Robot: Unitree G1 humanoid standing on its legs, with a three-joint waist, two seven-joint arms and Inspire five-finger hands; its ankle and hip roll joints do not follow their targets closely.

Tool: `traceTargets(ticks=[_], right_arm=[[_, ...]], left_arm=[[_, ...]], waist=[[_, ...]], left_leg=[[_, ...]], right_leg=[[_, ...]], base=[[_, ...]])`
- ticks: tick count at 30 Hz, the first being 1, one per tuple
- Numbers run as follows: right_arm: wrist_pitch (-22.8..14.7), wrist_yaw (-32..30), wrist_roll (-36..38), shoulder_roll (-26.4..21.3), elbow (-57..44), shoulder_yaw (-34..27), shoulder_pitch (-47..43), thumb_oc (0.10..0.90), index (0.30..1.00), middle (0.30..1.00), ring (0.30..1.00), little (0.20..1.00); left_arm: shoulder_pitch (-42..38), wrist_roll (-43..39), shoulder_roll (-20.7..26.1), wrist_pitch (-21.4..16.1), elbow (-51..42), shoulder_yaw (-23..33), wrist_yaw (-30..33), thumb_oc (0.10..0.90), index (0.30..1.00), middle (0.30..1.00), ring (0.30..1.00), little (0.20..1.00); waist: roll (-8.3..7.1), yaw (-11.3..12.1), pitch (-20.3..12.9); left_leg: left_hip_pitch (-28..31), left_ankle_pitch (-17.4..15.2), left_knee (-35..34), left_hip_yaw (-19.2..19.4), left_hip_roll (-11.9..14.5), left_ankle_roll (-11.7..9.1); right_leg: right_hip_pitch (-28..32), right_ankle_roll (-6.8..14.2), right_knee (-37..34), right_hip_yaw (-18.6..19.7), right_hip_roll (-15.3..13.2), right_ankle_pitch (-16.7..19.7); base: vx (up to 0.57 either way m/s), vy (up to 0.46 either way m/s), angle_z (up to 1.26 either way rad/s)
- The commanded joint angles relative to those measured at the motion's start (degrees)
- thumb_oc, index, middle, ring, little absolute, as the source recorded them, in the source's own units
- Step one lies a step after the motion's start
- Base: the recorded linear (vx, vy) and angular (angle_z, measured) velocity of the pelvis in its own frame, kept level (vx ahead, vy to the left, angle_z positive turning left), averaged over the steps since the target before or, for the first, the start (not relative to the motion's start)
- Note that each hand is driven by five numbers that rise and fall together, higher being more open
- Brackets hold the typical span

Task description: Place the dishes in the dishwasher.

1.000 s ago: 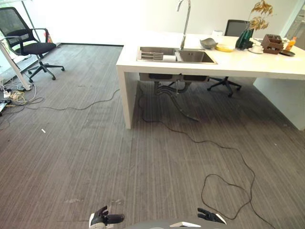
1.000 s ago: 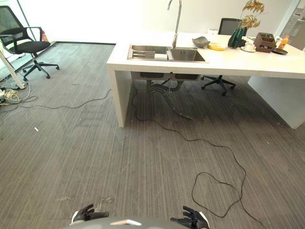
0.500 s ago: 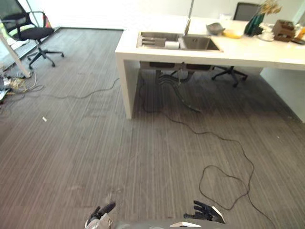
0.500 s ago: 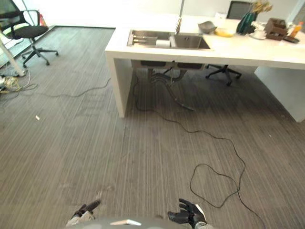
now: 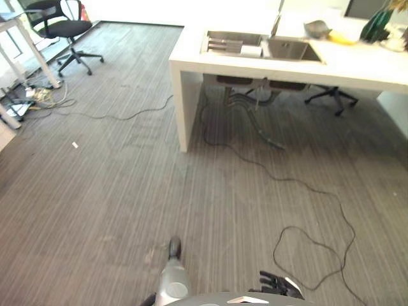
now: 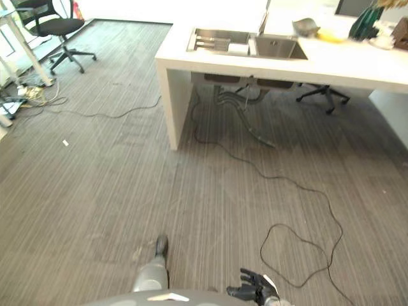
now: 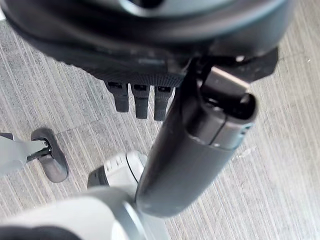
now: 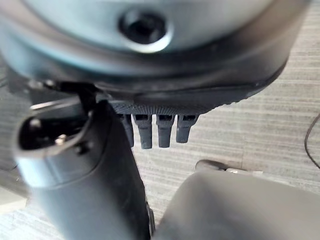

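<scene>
Far ahead stands a white counter (image 5: 357, 70) with a steel sink (image 5: 264, 48) set in it. A grey bowl (image 5: 317, 28) and a yellow dish (image 5: 343, 39) rest on the counter behind the sink. Something white (image 5: 252, 51) lies in the sink beside a small rack. Low and close to me, my right hand (image 5: 280, 285) hangs over the carpet with its fingers (image 8: 157, 130) straight and nothing in it. In the left wrist view my left hand (image 7: 140, 100) is also open and empty above the floor. Both hands are far from the dishes.
A black office chair (image 5: 64, 25) and a white desk leg (image 5: 35, 60) stand at the far left, with a tangle of cables (image 5: 35, 95) beside them. A thin cable (image 5: 121, 116) runs to the counter's side panel (image 5: 182, 108). Another chair (image 5: 331, 95) stands behind the counter. A green vase (image 5: 373, 25) stands on the counter's far right.
The whole picture has shifted, so the camera has moved: the counter now sits nearer the top edge and further right. My left hand has left the eye views' bottom edge.
</scene>
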Motion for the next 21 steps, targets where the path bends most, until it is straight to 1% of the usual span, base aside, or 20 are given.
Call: traceTargets(ticks=[1, 2, 3, 4, 5, 6, 7, 8, 9, 10, 11, 12, 14, 15, 16, 17, 18, 19, 20, 21], right_arm=[[-2.7, 1.0, 1.0, 2.7, -5.8, 1.3, -0.1, 0.8, 0.9, 0.9, 0.9, 0.9], [-2.7, 1.0, 1.0, 2.7, -5.8, 1.3, -0.1, 0.8, 0.9, 0.9, 0.9, 0.9], [-2.6, 1.2, 0.8, 2.5, -6.0, 1.3, -0.3, 0.8, 0.9, 0.9, 0.9, 0.9], [-2.5, 0.7, 0.6, 2.0, -6.8, 0.9, -0.9, 0.8, 0.9, 0.9, 0.9, 0.9], [-2.4, 0.6, 1.0, 1.9, -8.0, 0.5, -1.3, 0.8, 0.9, 0.9, 0.9, 0.9], [-2.9, 0.1, 1.1, 1.8, -9.5, 0.1, -1.5, 0.8, 0.9, 0.9, 0.9, 0.9], [-3.0, -0.2, 1.7, 1.9, -10.9, -0.6, -1.7, 0.8, 0.9, 0.9, 0.9, 0.9], [-2.9, -0.2, 1.7, 1.8, -10.9, -0.7, -1.7, 0.8, 0.9, 0.9, 0.9, 0.9], [-3.6, -1.5, 2.8, 2.1, -13.0, -2.0, -1.4, 0.8, 0.9, 0.9, 0.9, 0.9], [-3.2, -0.8, 3.5, 2.5, -15.4, -2.8, -0.5, 0.8, 0.9, 0.9, 0.9, 0.9], [-3.3, -0.6, 3.6, 1.1, -17.1, -3.5, 1.2, 0.8, 0.9, 0.9, 0.9, 0.9], [-3.3, -0.4, 4.1, 0.1, -17.0, -3.8, 2.0, 0.8, 0.9, 0.9, 0.9, 0.9], [-3.1, 0.1, 5.1, -0.9, -16.2, -4.4, 3.1, 0.8, 0.9, 0.9, 0.9, 0.9], [-2.9, 1.3, 6.6, -1.5, -15.8, -6.1, 4.5, 0.8, 0.9, 0.9, 0.9, 0.9], [-2.9, 1.4, 6.6, -1.6, -15.8, -6.0, 4.5, 0.8, 0.9, 0.9, 0.9, 0.9], [-3.5, 1.6, 9.5, -0.8, -16.0, -7.8, 4.8, 0.8, 0.9, 0.9, 0.9, 0.9], [-3.5, 1.6, 9.6, -0.9, -16.0, -7.9, 4.8, 0.8, 0.9, 0.9, 0.9, 0.9], [-3.3, 1.7, 9.6, -0.9, -16.8, -8.0, 5.1, 0.8, 0.9, 0.9, 0.9, 0.9], [-3.4, 1.7, 9.4, -0.9, -17.0, -8.0, 5.5, 0.8, 0.9, 0.9, 0.9, 0.9], [-3.3, 1.9, 9.4, -1.0, -17.2, -8.0, 5.5, 0.8, 0.9, 0.9, 0.9, 0.9]], left_arm=[[-2.3, 0.1, -2.0, -2.3, -3.3, -2.7, 0.6, 0.8, 0.9, 0.9, 0.9, 0.9], [-2.3, 0.1, -2.0, -2.3, -3.3, -2.7, 0.6, 0.8, 0.9, 0.9, 0.9, 0.9], [-2.8, 0.7, -2.2, -2.4, -4.1, -3.6, 0.6, 0.8, 0.9, 0.9, 0.9, 0.9], [-3.4, 2.1, -1.8, -2.9, -5.4, -5.3, 0.2, 0.8, 0.9, 0.9, 0.9, 0.9], [-4.5, 3.8, -1.5, -3.7, -7.4, -6.8, 0.6, 0.8, 0.9, 0.9, 0.9, 0.9], [-5.5, 5.0, -1.4, -4.5, -10.5, -8.2, 1.2, 0.8, 0.9, 0.9, 0.9, 0.9], [-6.4, 7.5, -1.4, -5.8, -15.8, -10.5, 2.6, 0.8, 0.9, 0.9, 0.9, 0.9], [-6.4, 7.6, -1.5, -5.7, -15.9, -10.5, 2.7, 0.8, 0.9, 0.9, 0.9, 0.9], [-5.8, 9.5, -2.3, -8.2, -29.3, -13.7, 3.9, 0.8, 0.9, 0.9, 0.9, 0.9], [-4.8, 7.4, -3.4, -8.4, -35.8, -14.0, 2.5, 0.8, 0.9, 0.9, 0.9, 0.9], [-4.6, 7.8, -2.1, -8.5, -50.4, -16.4, 2.5, 0.8, 0.9, 0.9, 0.9, 0.9], [-4.7, 9.2, -0.8, -8.3, -54.9, -18.3, 2.5, 0.8, 0.9, 0.9, 0.9, 0.9], [-7.0, 12.5, 1.5, -8.6, -64.6, -20.4, 5.2, 0.8, 0.9, 0.9, 0.9, 0.9], [-10.4, 20.1, 4.9, -6.8, -73.7, -18.9, 11.1, 0.8, 0.9, 0.9, 0.9, 0.9], [-10.2, 20.4, 4.8, -6.4, -74.1, -19.0, 11.4, 0.8, 0.9, 0.9, 0.9, 0.9], [-13.9, 22.3, 3.4, -3.2, -78.5, -18.4, 17.1, 0.8, 0.9, 0.9, 0.9, 0.9], [-13.9, 22.4, 3.2, -2.9, -78.7, -18.4, 17.3, 0.8, 0.9, 0.9, 0.9, 0.9], [-16.8, 24.9, 4.5, -1.1, -80.0, -18.2, 19.2, 0.8, 0.9, 0.9, 0.9, 0.9], [-18.7, 26.9, 4.7, -0.3, -81.3, -18.3, 20.3, 0.8, 0.9, 0.9, 0.9, 0.9], [-20.4, 29.3, 5.1, 0.5, -82.4, -18.2, 22.0, 0.8, 0.9, 0.9, 0.9, 0.9]], waist=[[-1.75, -0.4, -4.0], [-1.75, -0.4, -4.0], [-2.05, -0.8, -4.3], [-2.62, -1.5, -4.5], [-2.54, -1.9, -4.3], [-1.98, -2.8, -3.6], [-0.95, -3.6, -2.8], [-1.14, -3.6, -2.9], [-0.29, -4.1, -1.7], [0.25, -4.7, -0.9], [0.94, -7.0, 0.8], [1.34, -7.9, 1.6], [1.67, -9.6, 2.2], [0.97, -11.5, 1.8], [1.18, -11.5, 1.9], [0.76, -14.1, 1.6], [1.17, -13.8, 1.9], [1.37, -15.0, 2.0], [1.46, -15.8, 2.1], [1.73, -16.2, 2.0]], left_leg=[[-6.3, 4.7, 0.6, 0.6, -4.3, 3.7], [-6.3, 4.7, 0.6, 0.6, -4.3, 3.7], [-5.5, 4.0, 0.6, 0.9, -5.5, 4.5], [-3.6, 2.1, 0.6, 1.4, -7.5, 6.4], [-2.7, 0.9, 0.6, 1.6, -7.8, 7.2], [-1.1, -0.2, 0.6, 1.7, -7.8, 7.9], [0.6, -1.3, 0.6, 1.3, -7.4, 8.3], [0.6, -1.6, 0.6, 1.3, -7.8, 8.4], [2.7, -2.7, 0.6, 0.9, -7.5, 9.0], [4.2, -3.7, 0.6, 0.4, -7.7, 9.4], [7.5, -6.0, 0.6, -1.0, -8.3, 9.6], [9.1, -6.6, 0.6, -1.9, -8.6, 9.7], [11.5, -8.4, 0.6, -2.6, -9.0, 9.1], [13.6, -10.8, 0.6, -3.5, -10.0, 8.3], [13.9, -11.1, 0.6, -3.6, -9.8, 8.2], [15.3, -13.2, 0.6, -5.8, -10.5, 7.8], [15.8, -13.6, 0.6, -5.6, -10.2, 7.8], [16.8, -14.8, 0.6, -6.6, -10.0, 7.5], [17.7, -15.6, 0.6, -7.3, -9.9, 7.1], [18.8, -16.6, 0.6, -7.7, -9.8, 6.7]], right_leg=[[12.9, 7.5, 7.1, -2.0, -4.5, -6.7], [12.9, 7.5, 7.1, -2.0, -4.5, -6.7], [11.5, 8.4, 10.1, -1.8, -4.8, -4.2], [8.3, 10.7, 18.0, -1.7, -5.0, 3.1], [5.4, 12.1, 23.6, -1.0, -4.6, 7.3], [2.6, 13.4, 30.1, -1.7, -3.9, 10.7], [-1.1, 14.1, 36.5, -3.2, -3.7, 12.4], [-1.2, 14.1, 36.8, -3.2, -4.0, 12.0], [-4.4, 14.4, 42.3, -6.4, -5.0, 14.1], [-7.0, 14.3, 44.4, -8.9, -6.2, 13.9], [-13.9, 12.8, 44.2, -10.8, -6.6, 9.3], [-16.6, 12.0, 42.0, -11.8, -6.2, 7.1], [-19.2, 10.5, 32.7, -14.5, -7.0, 4.7], [-21.3, 10.4, 19.8, -13.5, -8.2, 5.9], [-20.7, 10.4, 19.3, -13.6, -7.9, 5.9], [-23.8, 11.5, 10.9, -6.4, -8.3, 9.1], [-23.2, 11.6, 10.4, -6.2, -7.9, 9.2], [-24.9, 12.8, 7.0, -3.2, -8.8, 11.0], [-26.5, 13.5, 5.5, -1.8, -9.6, 11.9], [-27.4, 14.0, 3.5, -1.8, -10.1, 12.5]], base=[[0.39, 0.202, -0.39], [0.11, 0.074, -0.57], [0.28, 0.204, -0.51], [0.38, 0.274, -0.45], [0.36, 0.279, -0.08], [0.26, 0.222, 0.06], [0.18, 0.151, 0.01], [0.2, 0.174, 0.07], [0.21, 0.156, 0.4], [0.45, 0.243, 0.38], [0.48, 0.163, 0.22], [0.53, 0.108, -0.19], [0.5, -0.049, 0.05], [0.46, -0.105, 0.46], [0.62, -0.182, 0.51], [0.33, -0.083, 0.37], [0.46, -0.131, 0.31], [0.29, -0.088, 0.25], [0.41, -0.143, 0.35], [0.41, -0.145, 0.48]])
